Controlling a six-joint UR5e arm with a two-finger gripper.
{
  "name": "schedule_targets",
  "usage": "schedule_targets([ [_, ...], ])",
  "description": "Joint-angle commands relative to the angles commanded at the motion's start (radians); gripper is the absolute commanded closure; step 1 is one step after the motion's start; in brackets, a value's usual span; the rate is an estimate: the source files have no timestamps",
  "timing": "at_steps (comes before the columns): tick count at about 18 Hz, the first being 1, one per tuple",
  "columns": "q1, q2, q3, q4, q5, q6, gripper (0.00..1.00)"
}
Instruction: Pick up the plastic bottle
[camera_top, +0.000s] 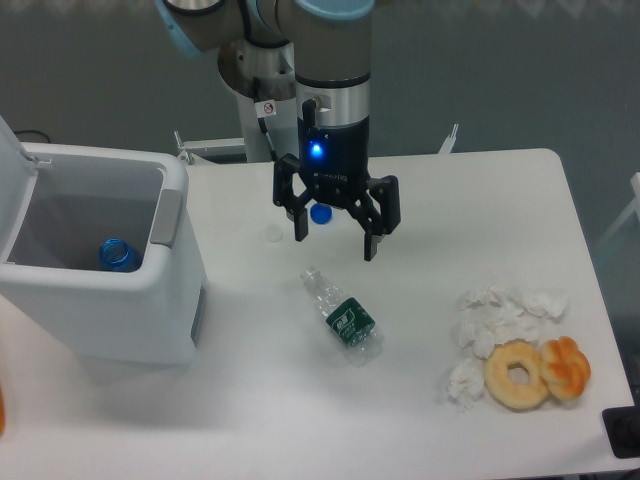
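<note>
The black two-finger gripper (334, 238) hung above the white table (430, 190) with its fingers (299, 222) spread wide apart and nothing between them, a blue light glowing on the wrist body just above. Between the splayed fingers, on the tabletop behind, a small blue cap (320, 213) showed, and a little to its left lay a faint clear disc (274, 234) that I could not identify. Below the gripper, nearer the front edge and apart from the fingertips, the small clear plastic bottle with a dark green label band (343, 316) lay on its side, set diagonally with its neck pointing up and left toward the gripper. Off to the left stood a white plastic bin with its lid raised (120, 300), and inside it rested a blue round object (120, 255). To the right of the bottle, well apart from it, sat a heap of crumpled white tissue (500, 325), and touching that heap were a pale ring doughnut (517, 374) and an orange-coloured pastry (566, 367) just beside it.
</note>
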Motion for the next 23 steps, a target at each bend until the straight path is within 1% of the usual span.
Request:
schedule_targets([
  [5,0.000,-0.003,0.000,0.000,0.005,-0.002,0.00],
  [8,-0.005,0.002,-0.017,0.000,0.096,-0.008,0.00],
  [12,-0.012,-0.002,-0.047,-0.002,0.107,-0.012,0.00],
  [16,-0.008,0.012,-0.124,-0.005,0.107,-0.026,0.00],
  [18,-0.009,0.017,-0.144,-0.014,0.110,-0.047,0.00],
  [20,-0.011,0.015,-0.169,-0.015,0.117,-0.099,0.00],
  [23,-0.011,0.006,-0.198,-0.038,0.120,-0.149,0.00],
])
